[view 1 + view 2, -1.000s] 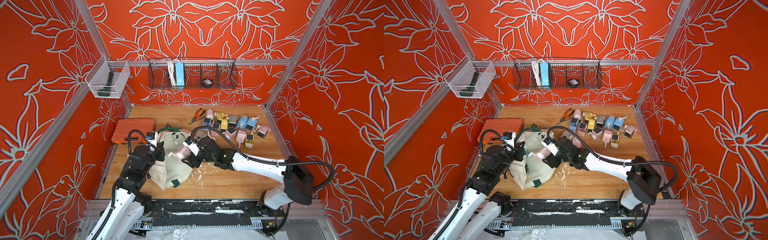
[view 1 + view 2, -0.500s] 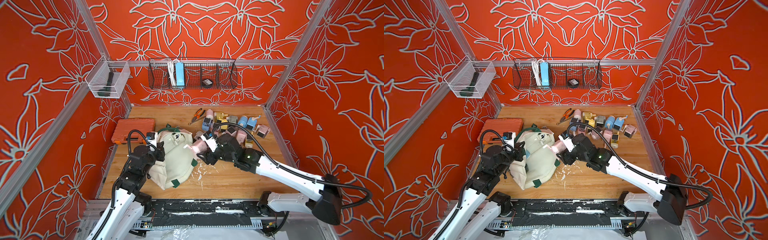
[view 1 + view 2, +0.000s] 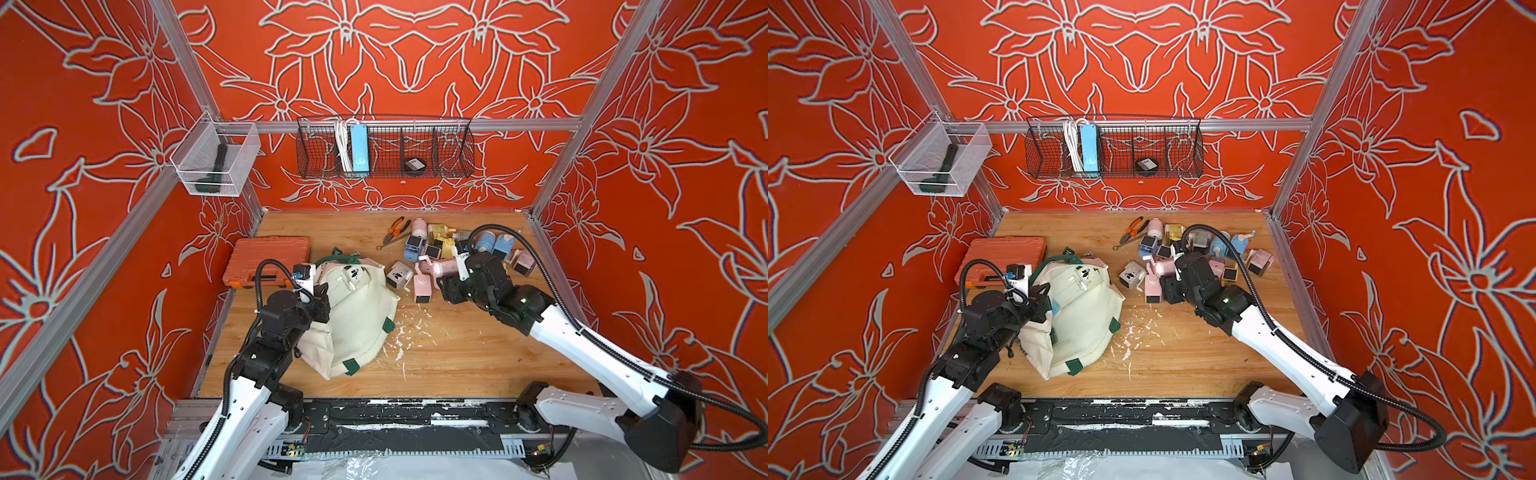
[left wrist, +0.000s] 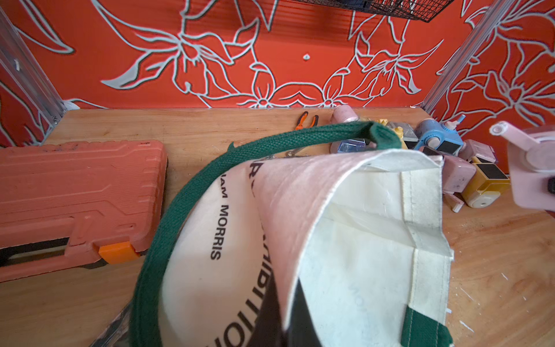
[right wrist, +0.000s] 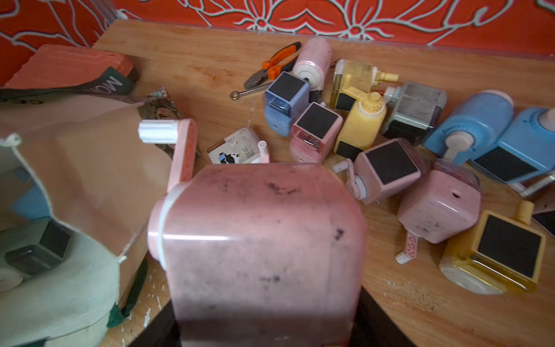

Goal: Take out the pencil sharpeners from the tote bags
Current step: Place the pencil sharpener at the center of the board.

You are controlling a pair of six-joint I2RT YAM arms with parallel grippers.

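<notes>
The cream tote bag (image 3: 357, 320) lies slumped on the wooden table left of centre, green straps showing. My left gripper (image 3: 322, 300) is shut on the bag's rim (image 4: 303, 240) and holds its mouth up. Inside the mouth a dark grey sharpener (image 5: 36, 252) and a blue one (image 5: 27, 204) show. My right gripper (image 3: 451, 277) is shut on a pink pencil sharpener (image 5: 258, 240), crank to the bag side, hanging just right of the bag. In a top view it shows as pink sharpener (image 3: 1165, 266). Several pastel sharpeners (image 3: 453, 245) lie piled at the back right.
An orange tool case (image 3: 266, 262) lies at the left edge behind the bag. Orange-handled pliers (image 3: 395, 228) rest by the pile. A pink sharpener (image 3: 422, 289) stands between bag and right gripper. A wire basket (image 3: 384, 147) and a clear bin (image 3: 214, 166) hang on the walls.
My right arm has drawn the pink sharpener out of the bag's mouth and carried it right and back towards the pile. The left gripper has stayed on the rim.
</notes>
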